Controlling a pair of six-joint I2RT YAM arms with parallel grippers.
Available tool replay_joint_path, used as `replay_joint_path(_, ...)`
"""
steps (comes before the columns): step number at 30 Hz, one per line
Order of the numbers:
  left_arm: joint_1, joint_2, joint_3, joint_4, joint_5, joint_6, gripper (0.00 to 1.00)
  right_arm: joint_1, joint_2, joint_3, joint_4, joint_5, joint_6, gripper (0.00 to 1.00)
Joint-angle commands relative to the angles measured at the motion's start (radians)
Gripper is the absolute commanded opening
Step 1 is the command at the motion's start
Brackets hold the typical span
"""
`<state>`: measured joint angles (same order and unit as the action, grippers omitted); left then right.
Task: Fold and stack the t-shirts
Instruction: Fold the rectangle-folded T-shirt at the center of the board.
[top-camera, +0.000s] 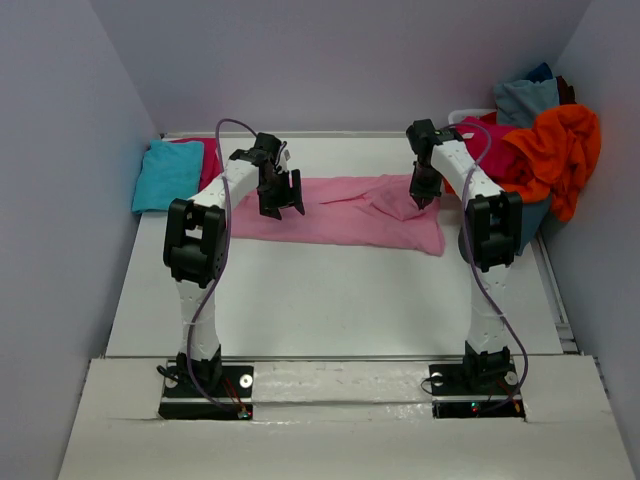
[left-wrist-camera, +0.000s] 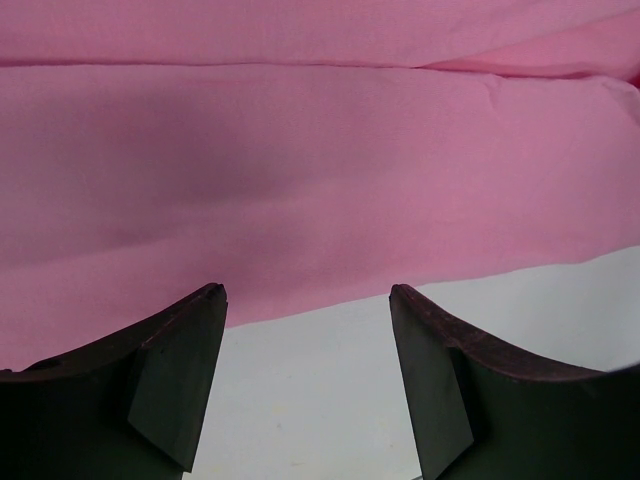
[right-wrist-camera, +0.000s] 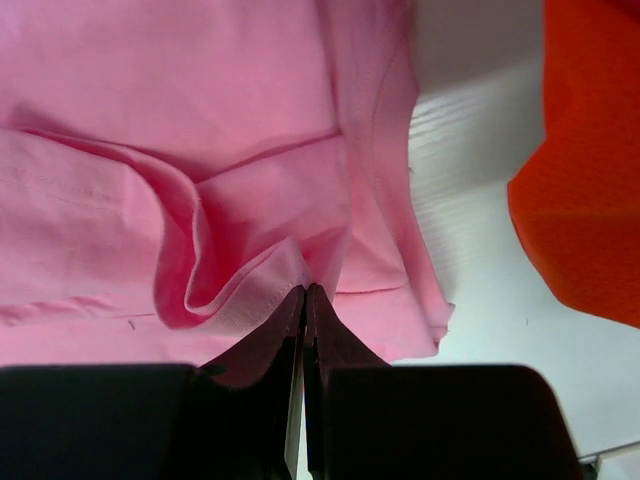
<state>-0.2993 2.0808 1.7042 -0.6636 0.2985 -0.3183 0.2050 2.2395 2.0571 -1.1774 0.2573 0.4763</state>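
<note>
Right jaws pinch the pink t-shirt (top-camera: 340, 220), left jaws gape; its length runs left-right.

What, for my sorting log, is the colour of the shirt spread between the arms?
Light pink, plain; the t-shirt shows best in the top external view.

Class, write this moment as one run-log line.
left gripper: open over pink t-shirt edge | right gripper: shut on pink t-shirt fold | turquoise t-shirt: folded, far left
</note>
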Motion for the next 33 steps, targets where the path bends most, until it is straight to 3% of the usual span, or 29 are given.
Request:
replay_joint_path(1, 0.002, -0.001, 0.048, -0.028, 0.004, 0.019, 0.77, 0.005, 0.005, 0.014, -0.044, 0.045, 0.028, 0.07)
replay_joint_path(8, -0.009, 0.036, 0.095, -0.025, 0.06, 0.028, 0.77, 0.005, 0.002, -0.06, -0.019, 0.028, 0.028, 0.07)
replay_joint_path(15, -0.052, 0.191, 0.399, -0.027, 0.216, 0.002, 0.77, 0.005, -0.014, -0.086, -0.001, 0.013, 0.027, 0.07)
replay_joint_path(24, -0.095, 0.326, 0.501, 0.45, 0.612, -0.281, 0.75, 0.005, -0.023, -0.089, 0.009, 0.0, 0.012, 0.07)
replay_joint_path(33, -0.164, 0.466, 0.535, 0.786, 0.792, -0.511, 0.75, 0.005, -0.04, -0.086, 0.016, -0.004, 0.007, 0.07)
